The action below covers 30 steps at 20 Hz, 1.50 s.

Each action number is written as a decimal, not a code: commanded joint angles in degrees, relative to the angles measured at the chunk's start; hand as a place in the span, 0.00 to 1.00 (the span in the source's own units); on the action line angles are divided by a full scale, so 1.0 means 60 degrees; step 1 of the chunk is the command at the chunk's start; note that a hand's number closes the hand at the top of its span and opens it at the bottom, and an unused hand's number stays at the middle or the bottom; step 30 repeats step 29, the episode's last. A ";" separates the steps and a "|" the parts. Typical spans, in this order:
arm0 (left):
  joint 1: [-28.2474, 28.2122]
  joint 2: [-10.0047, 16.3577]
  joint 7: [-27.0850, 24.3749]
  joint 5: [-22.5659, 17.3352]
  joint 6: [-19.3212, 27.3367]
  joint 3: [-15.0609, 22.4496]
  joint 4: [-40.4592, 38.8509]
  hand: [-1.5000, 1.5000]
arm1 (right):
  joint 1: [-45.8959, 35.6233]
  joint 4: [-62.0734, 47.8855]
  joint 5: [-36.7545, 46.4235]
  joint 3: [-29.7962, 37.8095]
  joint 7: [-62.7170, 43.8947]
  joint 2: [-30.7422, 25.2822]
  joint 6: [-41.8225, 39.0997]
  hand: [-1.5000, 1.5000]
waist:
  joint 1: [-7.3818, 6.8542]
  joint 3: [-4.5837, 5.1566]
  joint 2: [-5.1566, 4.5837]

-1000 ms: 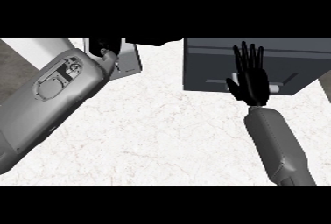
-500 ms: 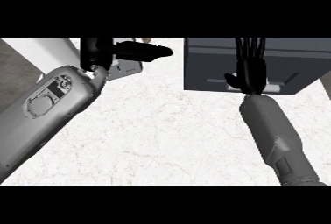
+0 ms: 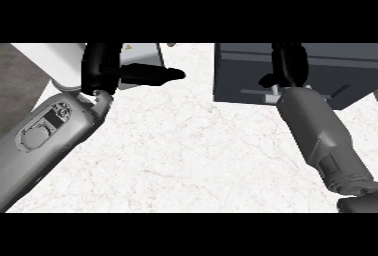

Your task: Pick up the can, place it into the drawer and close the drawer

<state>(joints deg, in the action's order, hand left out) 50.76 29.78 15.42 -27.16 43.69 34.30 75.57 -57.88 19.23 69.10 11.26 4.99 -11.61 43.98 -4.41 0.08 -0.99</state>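
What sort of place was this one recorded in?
Most likely a kitchen counter: a white marbled worktop, a dark grey drawer unit standing on it at upper right, and what looks like floor beyond its left edge.

The tabletop (image 3: 192, 150) was white marble, crossed by faint brownish-grey veins. The drawer (image 3: 244, 70) was dark slate grey. The left hand (image 3: 103, 70) and right hand (image 3: 289, 62) were both black. The left forearm (image 3: 52, 135) was light grey with a darker oval panel, the right forearm (image 3: 321, 135) charcoal grey. The drawer handle showed pale silver-grey. The floor (image 3: 15, 75) was dull grey.
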 commanded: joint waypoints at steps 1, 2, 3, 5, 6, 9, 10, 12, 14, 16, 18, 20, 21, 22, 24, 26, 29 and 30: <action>-0.0345 0.0114 -0.0037 0.0061 -0.0079 -0.0015 0.0477 0.00 | -0.1122 -0.0586 -0.0235 0.0350 -0.0073 -0.0266 -0.0436 0.00 | -0.0364 -0.0036 -0.0150; -0.0186 -0.0217 -0.0075 0.0200 0.0024 0.0089 0.0172 0.00 | -0.0977 -0.0733 -0.0103 0.0255 -0.0076 0.0039 -0.0032 0.00 | -0.0229 -0.0041 -0.0200; -0.0723 0.0070 -0.0140 0.0245 0.0063 0.0104 0.0600 0.00 | -0.1169 -0.0762 -0.0126 0.0301 -0.0156 -0.0078 -0.0211 0.00 | -0.0251 -0.0032 -0.0102; -0.0398 0.0004 0.0132 0.0278 0.0082 0.0083 0.0613 0.00 | -0.1315 -0.0835 -0.0397 0.0450 0.0471 -0.0178 -0.0591 0.00 | -0.0229 -0.0046 -0.0130; -0.0943 0.0328 -0.0153 0.0163 -0.0157 -0.0047 0.0857 0.00 | -0.1334 -0.0845 -0.0514 0.0557 0.0586 -0.0298 -0.0714 0.00 | -0.0342 -0.0037 -0.0127; -0.0659 0.0006 -0.0185 0.0277 -0.0068 -0.0104 0.0475 0.00 | -0.1211 -0.0625 -0.1203 0.1056 0.1306 0.0274 -0.0346 0.00 | -0.0146 -0.0057 -0.0203; -0.0944 0.0162 -0.0253 0.0312 -0.0032 -0.0038 0.0852 0.00 | -0.1406 -0.0466 -0.1567 0.1333 0.1482 0.0340 -0.0581 0.00 | -0.0319 -0.0061 -0.0139; -0.0564 0.0165 -0.0131 0.0326 -0.0082 -0.0198 0.0623 0.00 | -0.1336 -0.0411 -0.1966 0.1648 0.1747 0.0758 -0.0475 0.00 | -0.0194 -0.0072 -0.0149; -0.1135 0.0011 -0.0413 0.0406 0.0049 -0.0031 0.0835 0.00 | -0.1330 -0.0266 -0.2526 0.2112 0.2221 0.0708 -0.0708 0.00 | -0.0168 -0.0065 -0.0096; -0.1173 0.0083 -0.0480 0.0298 -0.0127 -0.0236 0.0588 0.00 | -0.1523 -0.0188 -0.2909 0.2432 0.2583 0.0716 -0.1003 0.00 | -0.0100 -0.0060 -0.0137; -0.1236 0.0156 -0.0486 0.0288 -0.0188 -0.0291 0.0806 0.00 | -0.1608 -0.0150 -0.3260 0.2741 0.2674 0.0892 -0.1088 0.00 | -0.0107 -0.0054 -0.0075; -0.1166 0.0149 -0.0209 0.0352 0.0013 -0.0285 0.0946 0.00 | -0.1830 -0.0086 -0.3778 0.3131 0.3051 0.0801 -0.1780 0.00 | -0.0009 -0.0058 0.0009; -0.1379 0.0178 -0.0350 0.0234 -0.0245 -0.0383 0.0691 0.00 | -0.1661 0.0031 -0.4146 0.3377 0.3406 0.0986 -0.1949 0.00 | 0.0232 -0.0046 0.0025; -0.1380 0.0200 -0.0311 0.0445 -0.0010 -0.0269 0.0861 0.00 | -0.1590 -0.0003 -0.4424 0.3638 0.3526 0.0959 -0.2032 0.00 | 0.0133 -0.0055 0.0013; -0.1754 0.0325 -0.0448 0.0180 -0.0283 -0.0514 0.0936 0.00 | -0.1982 0.0088 -0.4998 0.4085 0.3394 0.0994 -0.2653 0.00 | 0.0183 -0.0036 0.0060; -0.2171 0.0523 -0.0763 0.0289 -0.0399 -0.0583 0.1059 0.00 | -0.1906 0.0034 -0.5222 0.4285 0.3589 0.0866 -0.2807 0.00 | 0.0191 -0.0026 0.0039; -0.2127 0.0525 -0.0449 0.0371 -0.0285 -0.0812 0.1401 0.00 | -0.1912 -0.0126 -0.5212 0.4164 0.3618 0.0997 -0.2987 0.00 | 0.0360 -0.0021 0.0099; -0.2127 0.0525 -0.0449 0.0371 -0.0285 -0.0812 0.1401 0.00 | -0.1912 -0.0126 -0.5212 0.4164 0.3618 0.0997 -0.2987 0.00 | 0.0360 -0.0021 0.0099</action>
